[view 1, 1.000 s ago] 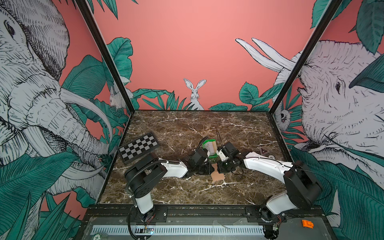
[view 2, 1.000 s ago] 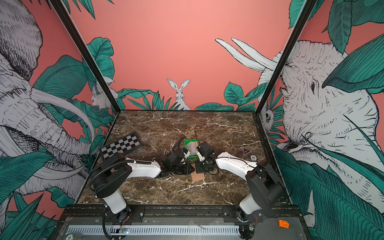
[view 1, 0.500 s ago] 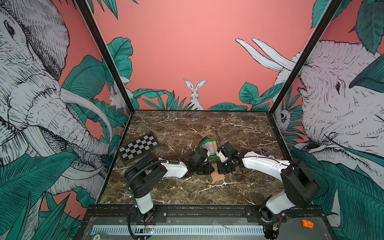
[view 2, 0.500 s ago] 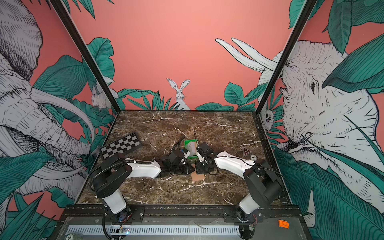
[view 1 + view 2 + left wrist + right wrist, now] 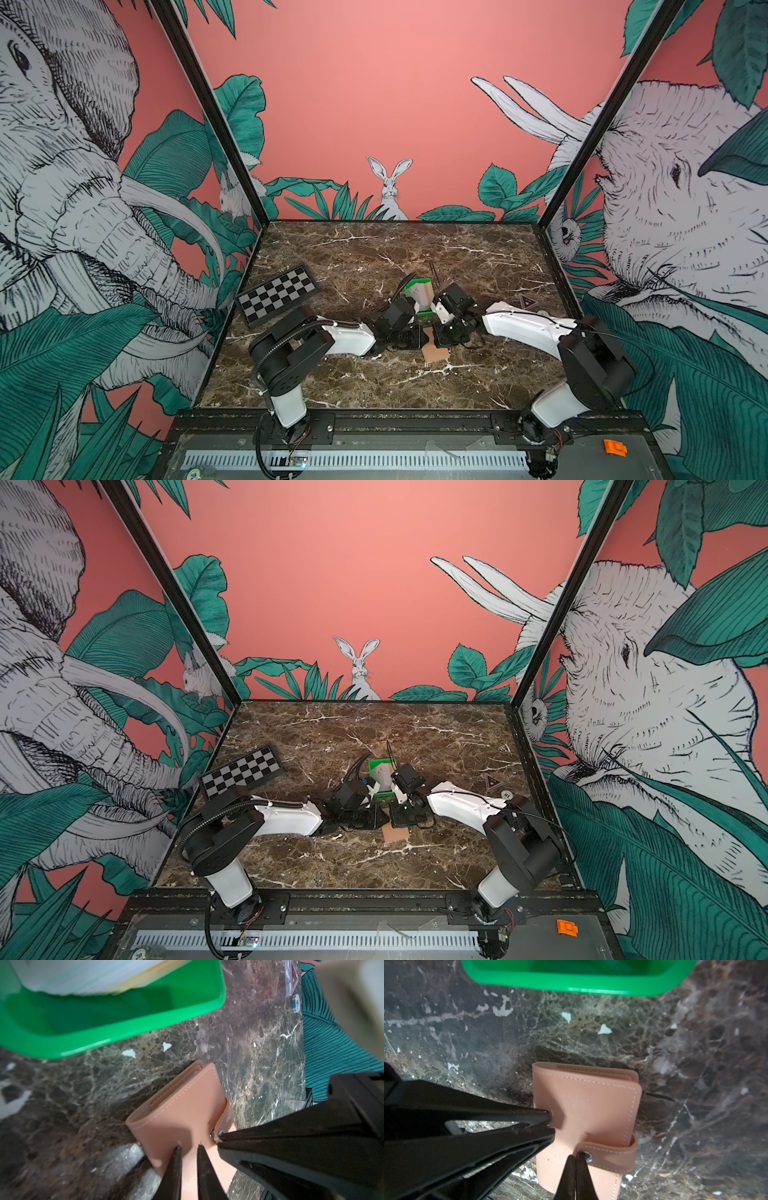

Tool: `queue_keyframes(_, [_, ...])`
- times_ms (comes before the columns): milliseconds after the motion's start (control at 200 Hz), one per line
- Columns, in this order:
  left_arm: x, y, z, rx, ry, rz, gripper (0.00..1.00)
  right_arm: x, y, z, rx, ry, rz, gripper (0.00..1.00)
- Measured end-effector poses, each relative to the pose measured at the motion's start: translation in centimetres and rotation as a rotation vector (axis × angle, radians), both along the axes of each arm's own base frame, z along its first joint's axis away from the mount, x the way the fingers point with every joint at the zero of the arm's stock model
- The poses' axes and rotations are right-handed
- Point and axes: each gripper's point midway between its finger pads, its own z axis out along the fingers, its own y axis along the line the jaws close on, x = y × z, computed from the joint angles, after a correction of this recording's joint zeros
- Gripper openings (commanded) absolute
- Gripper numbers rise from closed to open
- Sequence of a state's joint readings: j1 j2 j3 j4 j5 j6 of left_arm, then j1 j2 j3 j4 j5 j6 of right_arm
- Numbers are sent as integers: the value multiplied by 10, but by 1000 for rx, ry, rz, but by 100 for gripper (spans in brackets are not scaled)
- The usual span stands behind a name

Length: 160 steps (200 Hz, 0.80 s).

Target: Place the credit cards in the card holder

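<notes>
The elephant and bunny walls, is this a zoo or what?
Probably a robot test booth, not a zoo: painted pink jungle walls box in a brown marble table with a black-and-white checkerboard calibration board.

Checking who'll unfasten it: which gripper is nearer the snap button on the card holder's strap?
Right. The right gripper's jaws touch the strap at the snap button; the left gripper's jaws sit on the card holder's cover, apart from the button, towards the spine.

One card holder (image 5: 584, 1109) — one tray (image 5: 579, 980).
</notes>
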State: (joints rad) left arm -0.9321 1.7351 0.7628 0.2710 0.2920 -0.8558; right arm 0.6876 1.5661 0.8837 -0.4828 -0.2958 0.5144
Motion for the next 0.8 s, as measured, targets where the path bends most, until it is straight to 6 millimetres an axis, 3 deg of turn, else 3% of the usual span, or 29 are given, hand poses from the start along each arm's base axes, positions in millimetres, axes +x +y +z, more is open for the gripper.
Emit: queue_keyframes(800, [-1, 0, 0, -1, 3, -2, 17, 2, 4, -8, -28, 35, 6, 2])
